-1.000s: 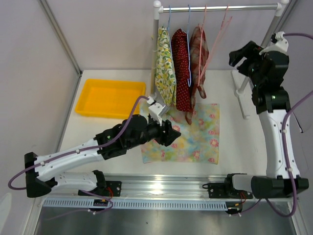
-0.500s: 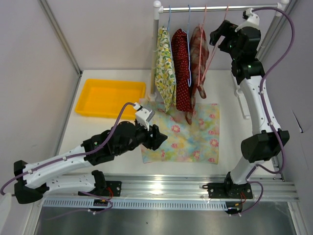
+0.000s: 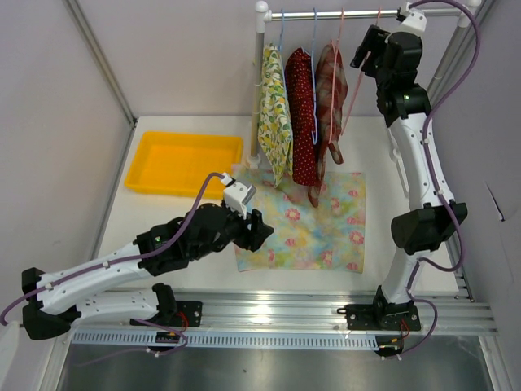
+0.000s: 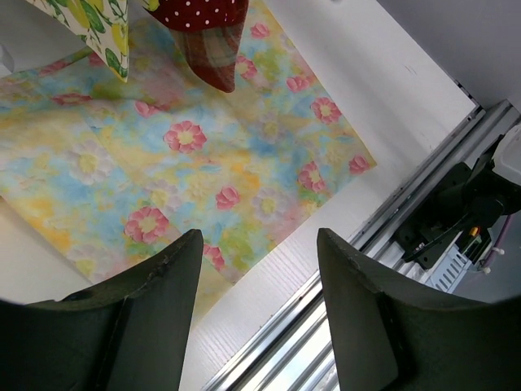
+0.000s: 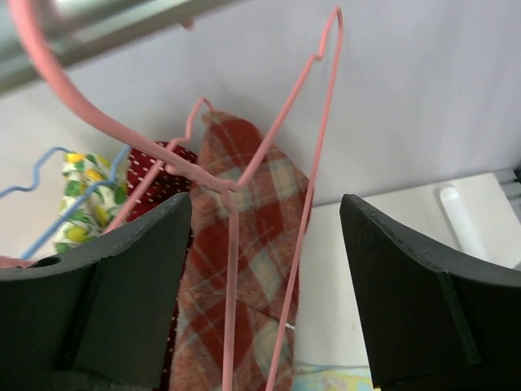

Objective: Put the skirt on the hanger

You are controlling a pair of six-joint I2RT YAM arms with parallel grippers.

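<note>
Floral skirt [image 3: 305, 220] flat on white surface [image 3: 374, 163], beneath left gripper [image 4: 256, 309], spread wide. Right gripper [image 5: 264, 285] spread too, up at pink hanger [image 5: 244, 179] on rail [image 3: 358, 12].

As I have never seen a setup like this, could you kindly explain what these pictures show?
This is a robot: a left arm and a right arm bolted to the near edge of a table. The wide picture comes from a fixed camera above and behind them. The other two come from a camera on each wrist, looking past that arm's own two-finger tool.

A floral skirt lies flat on the table, with a yellow tray further left. On the rail at the back hang a lemon-print garment, a red dotted one, a plaid one and a bare pink hanger.

The left tool hovers open over the skirt. The right tool is raised, open, right at the pink hanger. Nothing is held.
</note>
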